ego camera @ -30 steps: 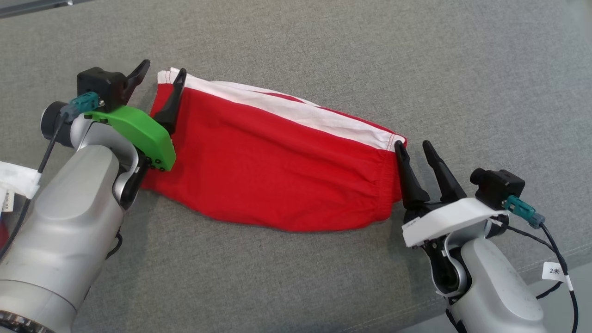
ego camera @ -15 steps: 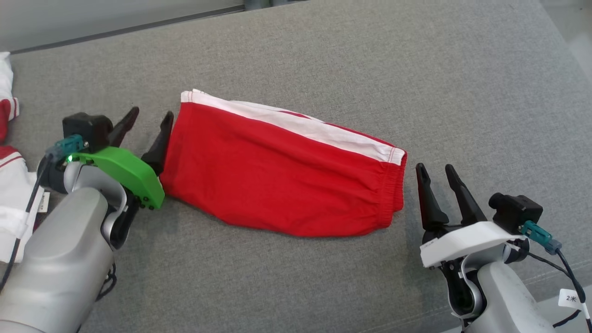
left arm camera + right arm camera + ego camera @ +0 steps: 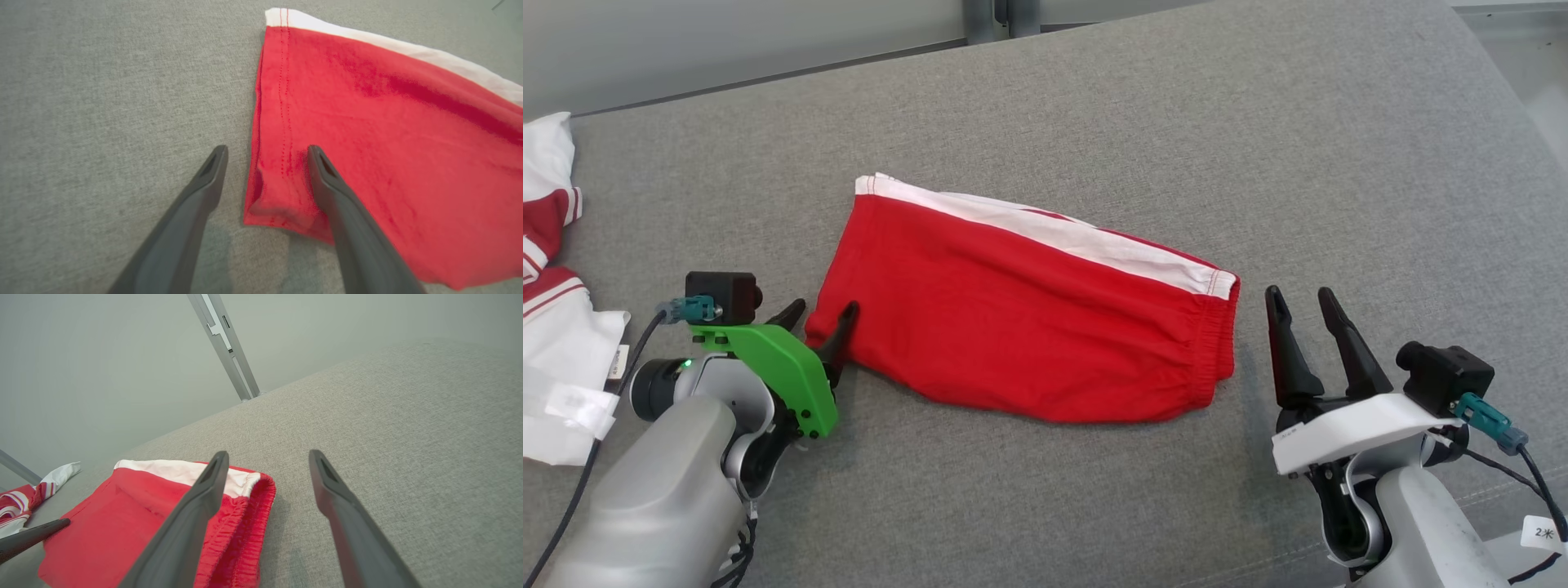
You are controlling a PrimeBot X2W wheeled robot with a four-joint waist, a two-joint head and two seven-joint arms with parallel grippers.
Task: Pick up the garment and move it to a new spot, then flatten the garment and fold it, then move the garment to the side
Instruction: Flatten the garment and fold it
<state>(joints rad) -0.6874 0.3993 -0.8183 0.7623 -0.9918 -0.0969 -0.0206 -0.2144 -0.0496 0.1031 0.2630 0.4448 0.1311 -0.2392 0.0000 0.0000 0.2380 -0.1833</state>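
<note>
The red garment (image 3: 1029, 327), with a white band along its far edge, lies folded and flat near the middle of the grey fabric-covered worktop (image 3: 1258, 139), its long side running from the robot's left to its right, the elastic waistband end (image 3: 1223, 327) toward the right. The left pincer (image 3: 823, 314) is at the garment's near-left corner with its fingers spread apart and nothing between them held; seen from the left wrist, one finger lies over bare grey cloth and the other over the red fabric just inside the stitched hem (image 3: 282, 102), so the hem edge runs between them. Whether either finger presses the cloth I cannot tell. The right pincer (image 3: 1297, 298) also stands wide and empty, just beside the waistband end but apart from it, fingers pointing away from the robot. A heap of white-and-red clothing (image 3: 551, 269) sits at the worktop's far left, well apart from the garment.
</note>
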